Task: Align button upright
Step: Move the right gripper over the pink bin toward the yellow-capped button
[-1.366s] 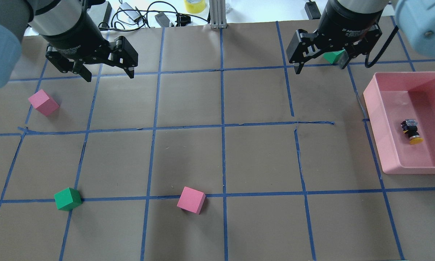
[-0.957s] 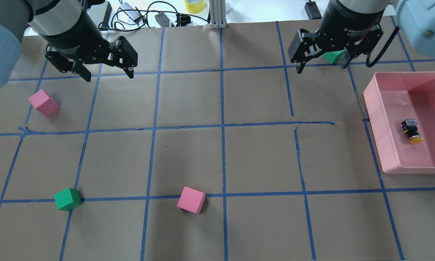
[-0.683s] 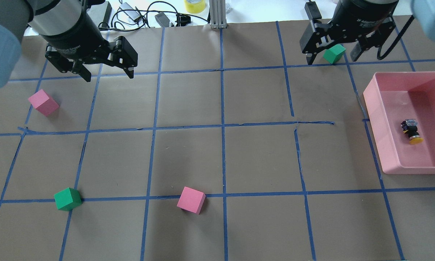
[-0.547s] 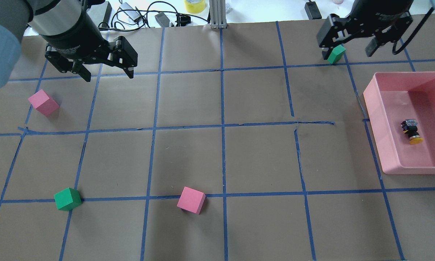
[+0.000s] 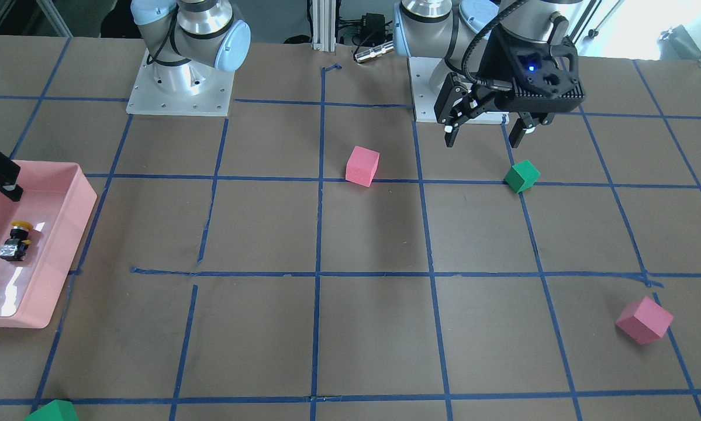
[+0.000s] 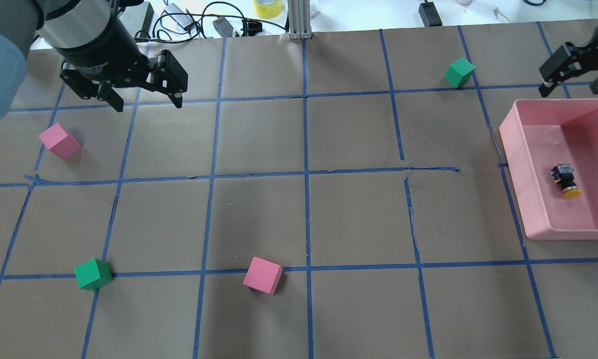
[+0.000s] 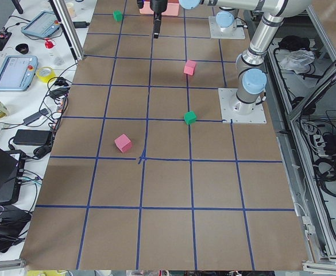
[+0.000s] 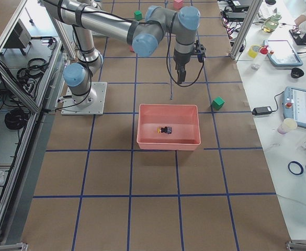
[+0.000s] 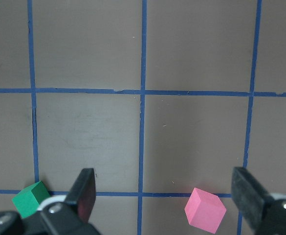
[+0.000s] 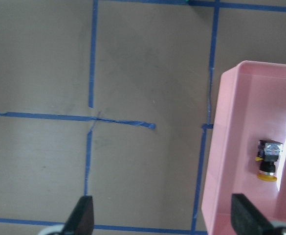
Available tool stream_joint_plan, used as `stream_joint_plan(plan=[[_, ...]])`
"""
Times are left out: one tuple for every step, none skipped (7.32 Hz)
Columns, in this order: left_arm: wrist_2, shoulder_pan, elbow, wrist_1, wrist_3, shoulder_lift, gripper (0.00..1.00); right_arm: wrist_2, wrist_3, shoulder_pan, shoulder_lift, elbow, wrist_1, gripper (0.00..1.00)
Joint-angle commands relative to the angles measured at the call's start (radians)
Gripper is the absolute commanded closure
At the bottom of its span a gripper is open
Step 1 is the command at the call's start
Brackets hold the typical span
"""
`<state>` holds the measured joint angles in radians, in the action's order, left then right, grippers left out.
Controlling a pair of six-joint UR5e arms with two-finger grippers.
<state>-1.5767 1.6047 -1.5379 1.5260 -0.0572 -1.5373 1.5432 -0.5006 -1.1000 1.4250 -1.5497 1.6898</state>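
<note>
Button [image 6: 565, 180] is inside the pink tray [image 6: 528, 164], on the tray floor about mid-way along it, touching none of the walls. It lies on its side, not upright: yellow cap towards the tray wall on the robot's side, silvery base block towards the opposite wall, black body between.

Right end effector [image 6: 570, 90] hangs raised by the tray, touching neither tray nor button, fingers spread wide. Its wrist camera looks down on the tray's long wall that faces the middle of the worktop [image 6: 358, 219]; that wall shows between the two fingers, nearer one of them, and the button shows beyond it. How far it overlaps the tray, cannot tell; the fixed views disagree because of its height.

Left end effector [image 6: 148, 104] is well apart from the tray, over the other end of the worktop, raised, fingers spread.

Four foam cubes on the worktop, all outside the tray:
- near green cube [image 6: 459, 72]: closest to the tray, off its corner away from the robot.
- middle pink cube [image 6: 263, 275]: well apart from the tray, out past its robot-side end.
- far green cube [image 6: 93, 273]: farther out along the same line.
- far pink cube [image 6: 59, 141]: farthest from the tray.

Blue tape grid covers the brown worktop; the tray sits well in from its edge.
</note>
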Motion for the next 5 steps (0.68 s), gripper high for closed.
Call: stream_joint_plan(plan=[[0.000,0.001,-0.001,0.002,0.007,0.000,0.00,-0.003,-0.098,0.127,-0.059,-0.114,0.193,0.04],[0.000,0.001,-0.001,0.002,0.007,0.000,0.00,0.006,-0.101,0.132,-0.067,-0.188,0.312,0.04],[-0.002,0.001,-0.001,0.002,0.007,0.002,0.00,0.002,-0.134,0.141,-0.073,-0.226,0.383,0.04],[-0.002,0.001,-0.002,0.002,0.007,0.000,0.00,-0.005,-0.142,0.181,-0.083,-0.236,0.390,0.04],[-0.003,0.000,-0.001,0.002,0.014,0.002,0.00,-0.006,-0.151,0.189,-0.099,-0.237,0.398,0.04]])
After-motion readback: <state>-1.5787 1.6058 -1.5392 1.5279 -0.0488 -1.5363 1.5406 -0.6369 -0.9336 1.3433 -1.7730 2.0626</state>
